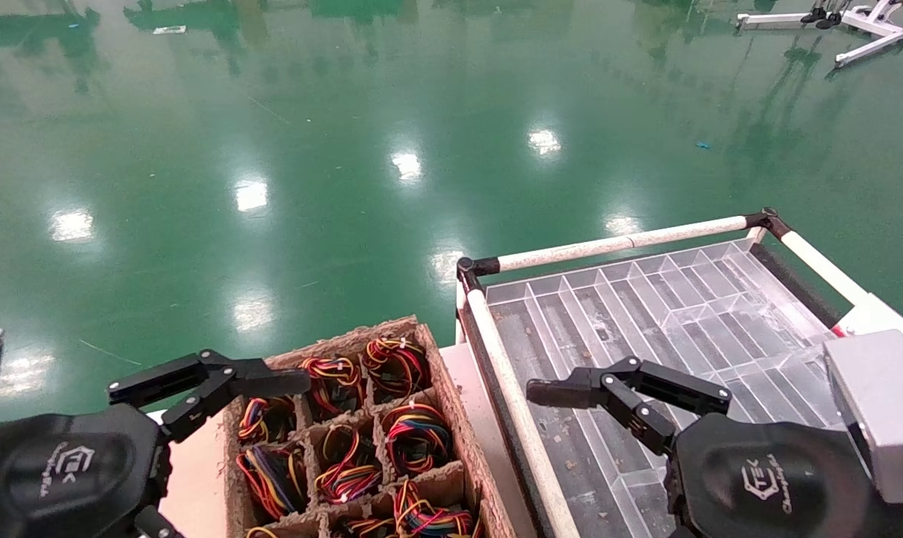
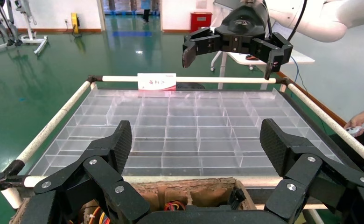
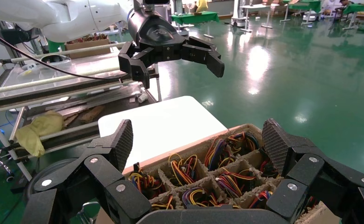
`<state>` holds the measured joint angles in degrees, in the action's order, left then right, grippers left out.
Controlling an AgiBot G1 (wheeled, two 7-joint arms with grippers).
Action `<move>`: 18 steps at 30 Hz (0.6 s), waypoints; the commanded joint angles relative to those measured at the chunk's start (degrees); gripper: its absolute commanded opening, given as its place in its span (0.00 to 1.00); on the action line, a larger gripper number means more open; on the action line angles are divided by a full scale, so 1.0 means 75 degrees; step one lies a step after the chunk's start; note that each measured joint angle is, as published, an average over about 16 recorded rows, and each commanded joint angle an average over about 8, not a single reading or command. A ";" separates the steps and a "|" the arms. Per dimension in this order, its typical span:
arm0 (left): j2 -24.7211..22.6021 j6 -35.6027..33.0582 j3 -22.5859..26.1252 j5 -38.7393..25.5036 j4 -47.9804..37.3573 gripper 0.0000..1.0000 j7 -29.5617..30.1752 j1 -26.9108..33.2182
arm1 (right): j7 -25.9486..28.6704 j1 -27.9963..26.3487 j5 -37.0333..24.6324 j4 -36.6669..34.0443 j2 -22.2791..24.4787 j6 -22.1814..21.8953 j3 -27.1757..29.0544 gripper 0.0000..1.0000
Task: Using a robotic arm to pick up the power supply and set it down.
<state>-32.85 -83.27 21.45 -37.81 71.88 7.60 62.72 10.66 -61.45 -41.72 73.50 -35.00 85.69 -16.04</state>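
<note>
Listing by view.

Head view: left gripper (image 1: 220,381) hangs at the lower left, its fingers spread apart and holding nothing, over the far-left corner of a brown pulp tray (image 1: 451,388) whose compartments hold coils of multicoloured wires (image 1: 414,437). Right gripper (image 1: 571,388) sits at the lower right, above a clear plastic divider tray (image 1: 683,299) that lies on a cart framed with white tubes (image 1: 616,243) and black corner joints. Only one of its fingers shows clearly here. Grey camera cube (image 1: 881,415) is mounted on the right wrist. Glossy green floor (image 1: 347,149) fills the rest. No power supply can be made out in this view.

Left wrist view: left gripper's two black fingers (image 2: 119,144) stand wide apart and empty, framing the divider tray (image 2: 194,126). Right gripper (image 2: 231,51) hangs above the tray's far rail, jaws parted and empty. Small red-and-white card (image 2: 157,81) stands on that rail.

Right wrist view: right gripper's fingers (image 3: 122,142) are spread wide over the pulp tray (image 3: 194,149), beside a white tabletop (image 3: 161,126). Left gripper (image 3: 175,53) hovers beyond, open-jawed. The power supply is not visible in any view.
</note>
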 commanded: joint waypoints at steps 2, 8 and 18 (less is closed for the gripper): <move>0.0000 0.0000 0.0000 0.0000 0.0000 1.00 0.0000 0.0000 | 0.0000 0.0000 0.0000 0.0000 0.0000 0.0000 0.0000 1.00; 0.0000 0.0000 0.0000 0.0000 0.0000 0.68 0.0000 0.0000 | 0.0000 0.0000 0.0000 0.0000 0.0000 0.0000 0.0000 1.00; 0.0000 0.0000 0.0000 0.0000 0.0000 0.00 0.0000 0.0000 | 0.0000 0.0000 0.0000 0.0000 0.0000 0.0000 0.0000 1.00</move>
<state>-32.85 -83.27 21.45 -37.81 71.88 7.60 62.72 10.66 -61.46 -41.72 73.50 -35.00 85.69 -16.04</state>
